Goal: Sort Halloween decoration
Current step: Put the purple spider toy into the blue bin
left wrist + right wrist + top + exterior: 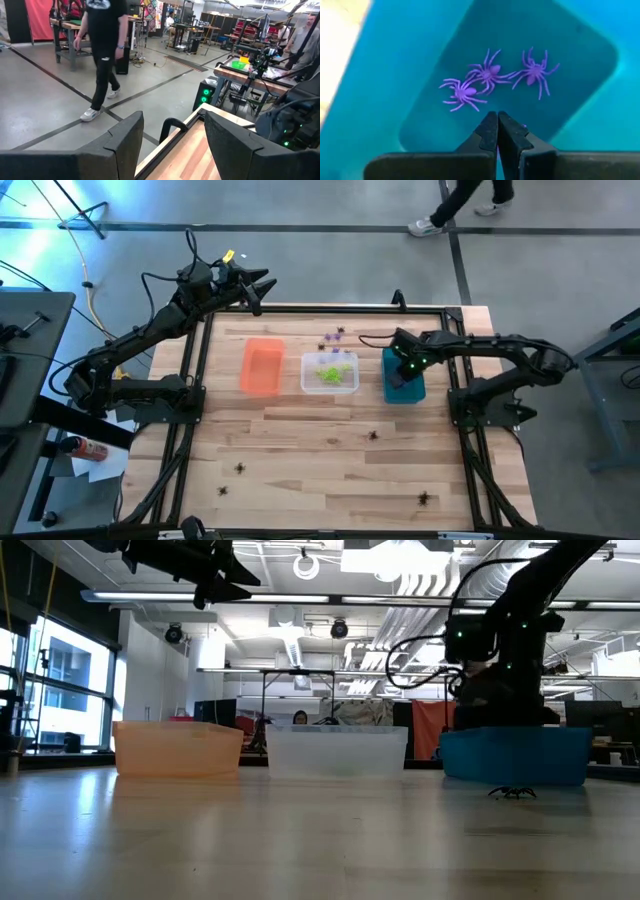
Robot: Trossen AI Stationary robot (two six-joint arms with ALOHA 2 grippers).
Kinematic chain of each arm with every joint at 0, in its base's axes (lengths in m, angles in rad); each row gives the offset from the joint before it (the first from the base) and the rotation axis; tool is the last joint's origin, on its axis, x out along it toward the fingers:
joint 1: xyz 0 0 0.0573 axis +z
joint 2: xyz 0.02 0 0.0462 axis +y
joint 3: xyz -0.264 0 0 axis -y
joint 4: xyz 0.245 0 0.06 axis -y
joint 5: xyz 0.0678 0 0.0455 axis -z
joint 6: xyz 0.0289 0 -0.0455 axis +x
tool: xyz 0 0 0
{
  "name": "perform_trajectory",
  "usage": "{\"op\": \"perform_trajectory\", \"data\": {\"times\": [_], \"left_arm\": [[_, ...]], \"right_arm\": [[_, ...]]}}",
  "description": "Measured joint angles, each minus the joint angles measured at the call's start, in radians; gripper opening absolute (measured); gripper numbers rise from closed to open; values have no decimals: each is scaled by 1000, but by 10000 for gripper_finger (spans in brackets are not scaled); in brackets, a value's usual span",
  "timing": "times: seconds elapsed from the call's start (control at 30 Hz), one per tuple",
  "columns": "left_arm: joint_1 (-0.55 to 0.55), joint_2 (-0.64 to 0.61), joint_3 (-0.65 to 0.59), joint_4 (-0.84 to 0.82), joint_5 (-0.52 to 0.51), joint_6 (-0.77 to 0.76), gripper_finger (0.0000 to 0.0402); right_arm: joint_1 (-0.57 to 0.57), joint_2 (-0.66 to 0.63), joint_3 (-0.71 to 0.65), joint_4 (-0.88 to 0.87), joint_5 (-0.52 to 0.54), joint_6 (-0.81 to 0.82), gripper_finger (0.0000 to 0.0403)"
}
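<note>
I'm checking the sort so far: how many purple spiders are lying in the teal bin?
3 lie on the teal bin floor: one purple spider beside a second, legs overlapping, and a third slightly apart. The shut right gripper above may hide another.

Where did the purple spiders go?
Three purple spiders lie on the floor of the teal bin, the bin nearest the right arm, with the shut right gripper just above them. More sit behind the clear bin.
</note>
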Motion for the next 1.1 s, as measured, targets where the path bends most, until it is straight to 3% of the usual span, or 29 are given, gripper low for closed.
{"op": "perform_trajectory", "data": {"times": [0.9,1.0,1.1], "left_arm": [[0,0,0,0,0,0,200],[0,0,0,0,0,0,200],[0,0,0,0,0,0,200]], "right_arm": [[0,40,0,19,7,93,1],[0,40,0,16,6,112,16],[0,40,0,19,-16,134,58]]}}
